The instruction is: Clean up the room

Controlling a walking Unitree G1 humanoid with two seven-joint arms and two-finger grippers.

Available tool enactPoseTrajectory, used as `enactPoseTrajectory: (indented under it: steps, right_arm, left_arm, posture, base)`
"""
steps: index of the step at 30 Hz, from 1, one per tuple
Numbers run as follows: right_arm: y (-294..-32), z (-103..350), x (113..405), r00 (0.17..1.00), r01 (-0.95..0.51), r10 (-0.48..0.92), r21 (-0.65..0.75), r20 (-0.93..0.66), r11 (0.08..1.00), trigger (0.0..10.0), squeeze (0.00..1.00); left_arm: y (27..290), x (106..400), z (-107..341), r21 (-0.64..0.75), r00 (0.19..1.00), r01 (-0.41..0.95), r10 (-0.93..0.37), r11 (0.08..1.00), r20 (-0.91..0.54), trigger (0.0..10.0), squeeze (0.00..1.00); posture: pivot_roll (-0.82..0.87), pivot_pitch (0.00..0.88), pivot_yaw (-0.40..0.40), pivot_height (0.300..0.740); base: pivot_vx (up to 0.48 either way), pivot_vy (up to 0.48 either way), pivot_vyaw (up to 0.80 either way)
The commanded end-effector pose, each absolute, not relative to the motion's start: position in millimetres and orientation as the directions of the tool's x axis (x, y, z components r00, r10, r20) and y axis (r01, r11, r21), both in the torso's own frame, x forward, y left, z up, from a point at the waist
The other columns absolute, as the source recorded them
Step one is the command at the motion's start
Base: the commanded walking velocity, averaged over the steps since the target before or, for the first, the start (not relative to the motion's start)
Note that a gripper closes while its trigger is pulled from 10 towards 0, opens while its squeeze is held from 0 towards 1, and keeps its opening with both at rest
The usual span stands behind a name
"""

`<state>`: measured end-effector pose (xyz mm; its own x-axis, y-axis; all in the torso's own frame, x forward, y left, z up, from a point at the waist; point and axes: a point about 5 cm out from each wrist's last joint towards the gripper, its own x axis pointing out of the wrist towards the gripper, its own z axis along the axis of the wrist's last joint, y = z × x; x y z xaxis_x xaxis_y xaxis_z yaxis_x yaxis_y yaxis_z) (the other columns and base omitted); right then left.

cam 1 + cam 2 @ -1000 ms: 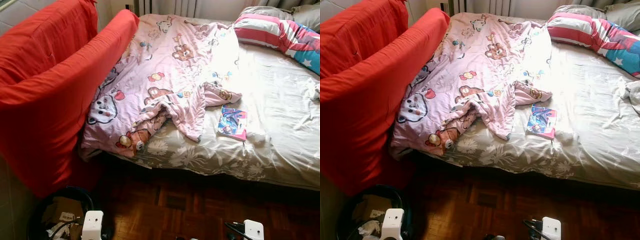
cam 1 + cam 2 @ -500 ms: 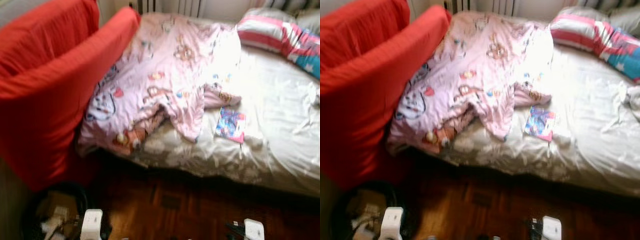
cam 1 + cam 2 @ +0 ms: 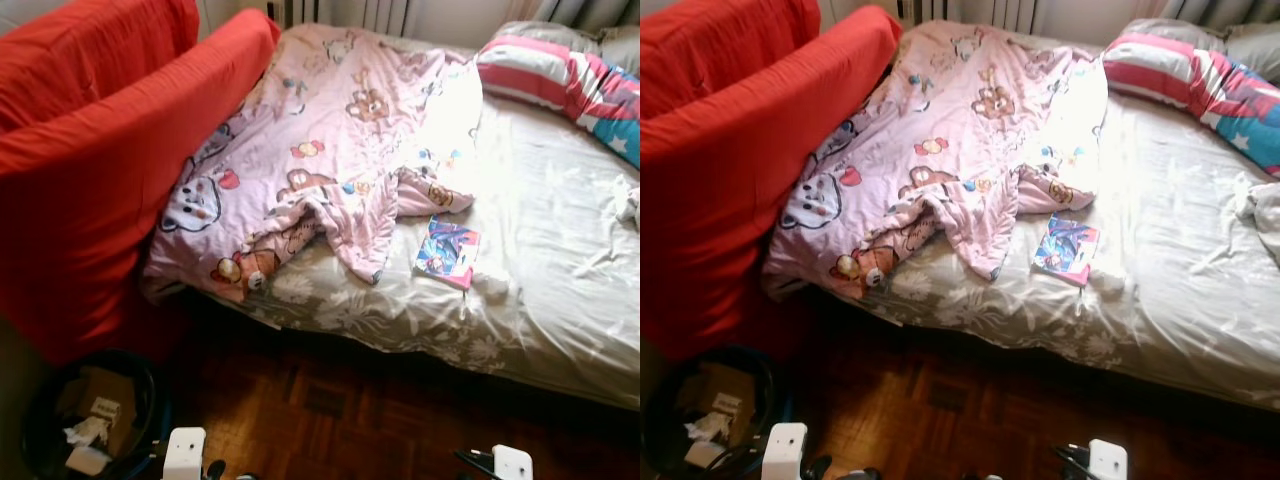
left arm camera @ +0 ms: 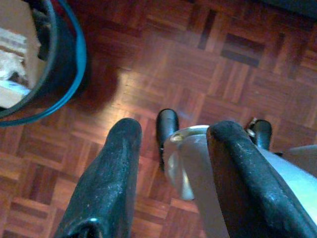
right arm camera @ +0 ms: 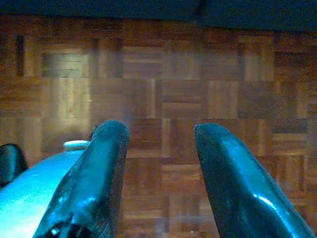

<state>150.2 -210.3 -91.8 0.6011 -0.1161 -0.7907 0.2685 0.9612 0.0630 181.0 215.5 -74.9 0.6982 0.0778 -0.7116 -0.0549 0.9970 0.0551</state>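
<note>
Since a second ago the head camera has drifted so the bin sits more fully in sight and the bed lies a little lower and further left; nothing on the bed has itself moved. Nearest, both arms hang low over the parquet floor [image 5: 158,89]: the left gripper [image 4: 173,148] has its fingers spread apart, holding nothing, and the right gripper [image 5: 158,148] is likewise parted and empty. One dark bin [image 3: 140,400] with cardboard and crumpled paper stands at the robot's left, beside one red sofa [image 3: 90,170]. Beyond, one bed [image 3: 560,300] carries one pink cartoon-print quilt [image 3: 320,160], one colourful book [image 3: 447,251] just beside the quilt's edge, its writing too small to read, and one striped pillow [image 3: 550,75] at the far end
</note>
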Motion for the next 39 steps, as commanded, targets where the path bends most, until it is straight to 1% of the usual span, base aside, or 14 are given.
enactPoseTrajectory:
  steps: [1,11,18,30,39]
  right_arm:
    - [-211.8,-95.4,141.1,0.572,0.272,-0.117,0.053,-0.812,0.961,10.0,0.00]
    - [-212.2,-96.0,139.7,0.564,0.266,-0.116,0.047,-0.818,0.963,10.0,0.00]
    - [-207.4,-93.7,147.6,0.587,0.254,-0.114,0.049,-0.801,0.966,10.0,0.00]
    - [-208.1,-93.8,147.4,0.581,0.256,-0.118,0.043,-0.805,0.966,10.0,0.00]
    - [-206.5,-94.0,147.8,0.579,0.251,-0.117,0.040,-0.807,0.967,10.0,0.00]
  left_arm:
    - [216.1,171.9,-80.0,0.056,0.665,-0.056,0.079,0.997,-0.743,10.0,0.00]
    - [213.0,171.1,-81.3,0.052,0.657,-0.057,0.077,0.997,-0.750,10.0,0.00]
    - [210.8,170.6,-82.3,0.051,0.650,-0.056,0.075,0.997,-0.756,10.0,0.00]
    - [213.9,169.6,-82.0,0.053,0.650,-0.057,0.078,0.997,-0.756,10.0,0.00]
    - [216.9,172.0,-80.3,0.063,0.655,-0.052,0.082,0.997,-0.751,10.0,0.00]
  posture:
    - [0.16,0.203,-0.047,0.740]
    - [0.16,0.212,-0.053,0.740]
    - [0.16,0.219,-0.052,0.740]
    - [0.16,0.226,-0.046,0.740]
    - [0.16,0.221,-0.038,0.740]
  base:
    - [0.000,0.000,0.00]
    - [0.000,0.000,0.00]
    - [0.000,0.000,0.00]
    - [0.000,0.000,0.00]
    - [0.258,0.000,0.00]
